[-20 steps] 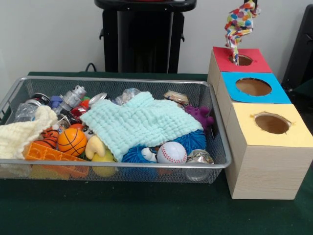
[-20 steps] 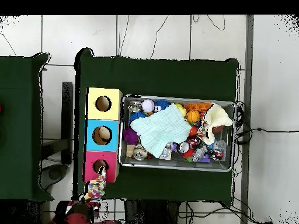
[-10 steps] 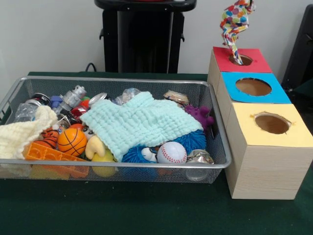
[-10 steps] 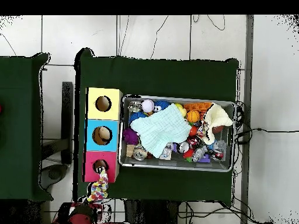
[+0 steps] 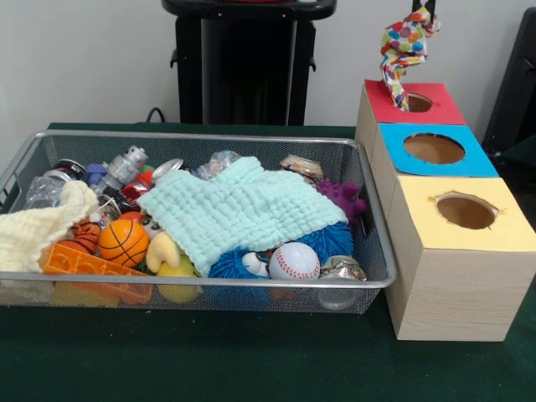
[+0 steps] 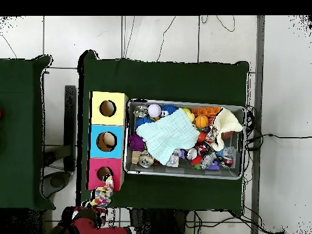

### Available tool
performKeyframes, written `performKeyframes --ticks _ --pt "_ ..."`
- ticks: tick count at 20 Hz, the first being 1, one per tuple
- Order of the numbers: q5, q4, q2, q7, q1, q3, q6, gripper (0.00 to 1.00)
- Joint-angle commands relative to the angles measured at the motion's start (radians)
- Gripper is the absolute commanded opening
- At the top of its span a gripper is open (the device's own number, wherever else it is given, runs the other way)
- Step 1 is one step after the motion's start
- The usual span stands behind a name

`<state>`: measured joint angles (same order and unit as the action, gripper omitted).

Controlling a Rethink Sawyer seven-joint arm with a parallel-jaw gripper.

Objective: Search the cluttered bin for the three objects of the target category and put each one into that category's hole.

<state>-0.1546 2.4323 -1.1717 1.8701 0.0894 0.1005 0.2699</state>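
- Front view: a multicoloured polka-dot cloth hangs twisted from the top edge, its lower end reaching the rim of the hole in the red-topped box.
- Only a dark tip of the gripper shows at the top edge above the cloth; the cloth appears to hang from it, and the fingers are clenched on the fabric.
- Overhead view: the same cloth lies just beside the red box's hole, on the side towards the robot's red arm at the bottom edge.
- Three wooden boxes stand in a row touching one another on the green tabletop: red, then the blue-topped box, then the yellow-topped box, each with a round hole.
- Just beside them sits a wire mesh bin full of clutter.
- A mint-green cloth is spread over the bin's middle, and a cream cloth drapes over its left end.
- Along the near wall lie a small basketball, a baseball and a blue spiky ball; a purple spiky toy sits by the right wall.
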Motion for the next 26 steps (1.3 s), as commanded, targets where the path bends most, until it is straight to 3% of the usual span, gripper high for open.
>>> performKeyframes --ticks 1,4,11,26 --pt "-0.043 -0.108 0.075 0.176 0.013 0.052 -0.048 0.0" --pt "-0.045 -0.06 0.065 0.172 -0.013 0.09 -0.11 0.0" --pt "-0.06 -0.073 0.041 0.153 -0.049 0.147 -0.1 0.0" --pt "0.034 -0.086 0.08 0.125 -0.117 0.213 -0.24 0.0"
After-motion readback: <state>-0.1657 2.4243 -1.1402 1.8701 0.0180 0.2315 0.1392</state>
